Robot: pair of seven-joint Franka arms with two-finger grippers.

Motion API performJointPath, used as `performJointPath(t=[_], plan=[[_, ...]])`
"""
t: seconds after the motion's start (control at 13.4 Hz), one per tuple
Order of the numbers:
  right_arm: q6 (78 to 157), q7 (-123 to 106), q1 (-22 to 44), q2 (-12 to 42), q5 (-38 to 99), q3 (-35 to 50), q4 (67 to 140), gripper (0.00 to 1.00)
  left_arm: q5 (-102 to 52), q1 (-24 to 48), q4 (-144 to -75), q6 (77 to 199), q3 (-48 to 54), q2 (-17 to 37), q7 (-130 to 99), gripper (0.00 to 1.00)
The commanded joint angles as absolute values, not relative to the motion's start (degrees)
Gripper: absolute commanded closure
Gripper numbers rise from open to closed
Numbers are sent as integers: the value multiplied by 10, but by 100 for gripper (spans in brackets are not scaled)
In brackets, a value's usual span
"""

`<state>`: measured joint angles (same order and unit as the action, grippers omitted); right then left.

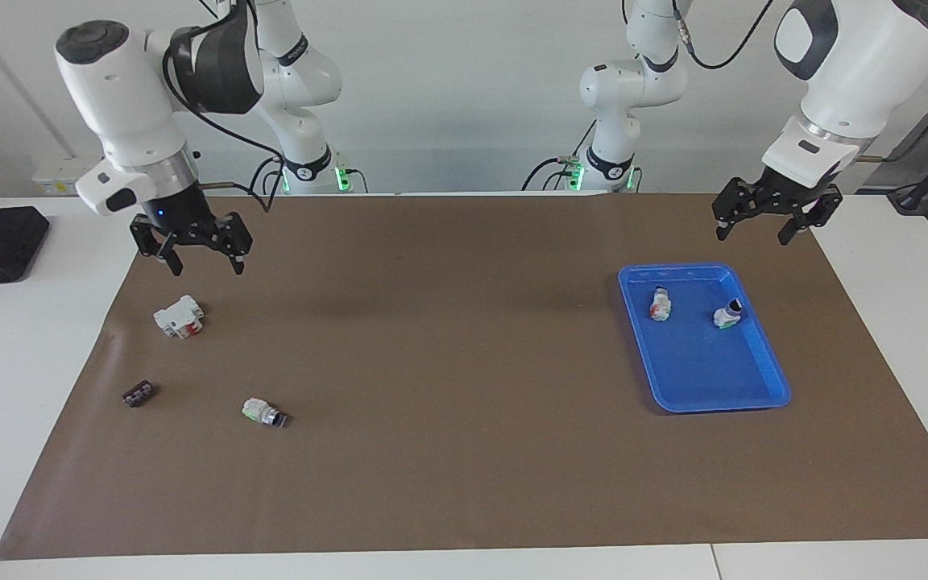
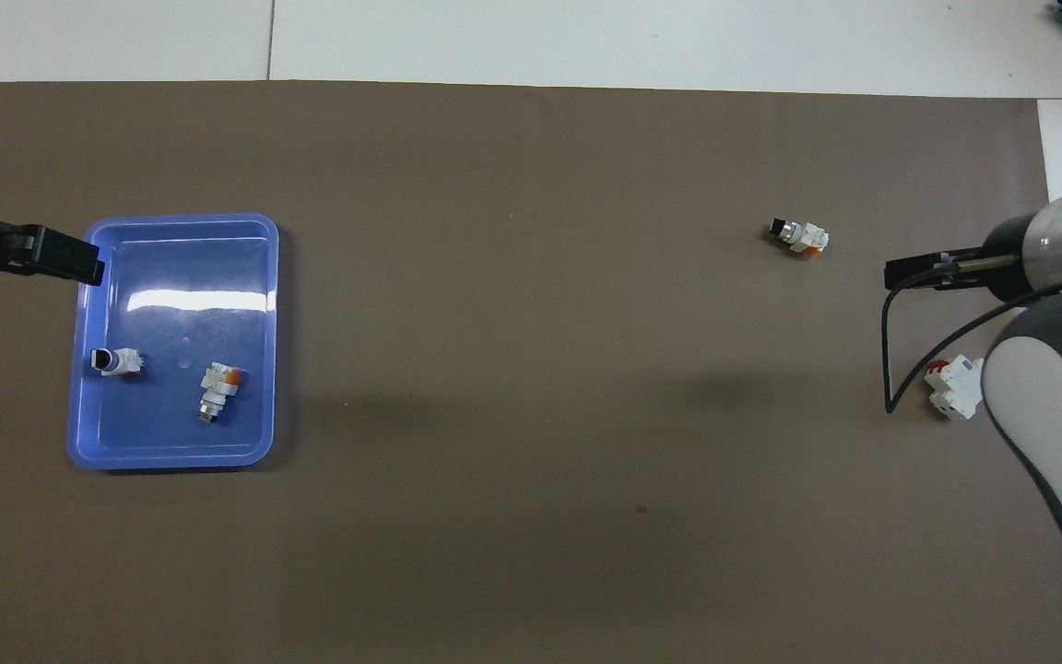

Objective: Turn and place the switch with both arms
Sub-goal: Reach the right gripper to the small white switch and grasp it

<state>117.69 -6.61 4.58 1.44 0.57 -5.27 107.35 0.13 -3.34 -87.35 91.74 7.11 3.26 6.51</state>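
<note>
Switch [image 1: 264,412] alone on open brown mat [image 1: 448,451], well apart from tray [image 1: 762,396]

A switch [image 2: 799,236] lies on the brown mat [image 2: 531,369]; two more lie in the blue tray [image 2: 181,224].

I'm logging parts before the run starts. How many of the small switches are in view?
3. One switch lies on the brown mat toward the right arm's end. Two more are in the blue tray toward the left arm's end: one and another beside it. None seems hidden.
</note>
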Motion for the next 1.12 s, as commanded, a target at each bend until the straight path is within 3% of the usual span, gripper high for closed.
performJointPath(t=[0.0,0.15,0.6,1.04], plan=[[1257,-164,33,95,36,-52,1064,0,11,-34,-891,917,72,17,66,0],[1329,-231,34,146,50,-50,1063,0,11,-34,-891,917,72,17,66,0],[1408,-511,28,229,76,-49,1070,0,11,-34,-891,917,71,17,66,0],[1432,-548,33,262,150,-49,1064,3,11,-34,-891,917,71,17,66,0]])
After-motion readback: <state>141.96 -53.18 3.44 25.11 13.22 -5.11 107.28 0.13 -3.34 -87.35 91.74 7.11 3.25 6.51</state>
